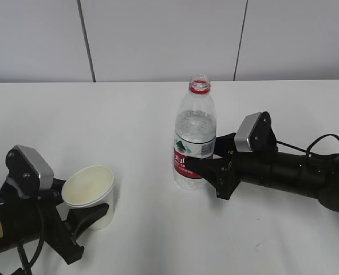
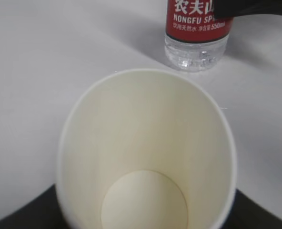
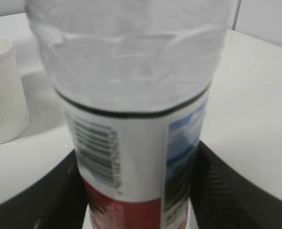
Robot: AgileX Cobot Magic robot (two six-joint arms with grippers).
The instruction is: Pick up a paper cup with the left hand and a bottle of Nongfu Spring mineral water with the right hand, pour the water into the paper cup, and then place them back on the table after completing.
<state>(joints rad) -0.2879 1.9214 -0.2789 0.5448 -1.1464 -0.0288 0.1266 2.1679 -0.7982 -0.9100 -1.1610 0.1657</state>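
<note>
The white paper cup point(image 1: 90, 193) stands at the front left, tilted a little toward the left arm, and is empty inside point(image 2: 146, 157). My left gripper point(image 1: 82, 206) is shut on the cup's lower part, with black fingers point(image 2: 17, 214) at both sides. The Nongfu Spring bottle point(image 1: 195, 134) stands upright with no cap, a red ring at its neck and clear water point(image 1: 196, 127) in it. My right gripper point(image 1: 201, 156) is closing on its red and white label point(image 3: 131, 157), with fingers point(image 3: 226, 191) on both sides. The bottle's base rests on the table point(image 2: 195, 53).
The white table point(image 1: 129, 114) extends behind and between the two arms. A grey panelled wall point(image 1: 158, 34) stands at the back edge. A black cable point(image 1: 324, 140) trails by the right arm. The cup also shows at the left of the right wrist view point(image 3: 3, 90).
</note>
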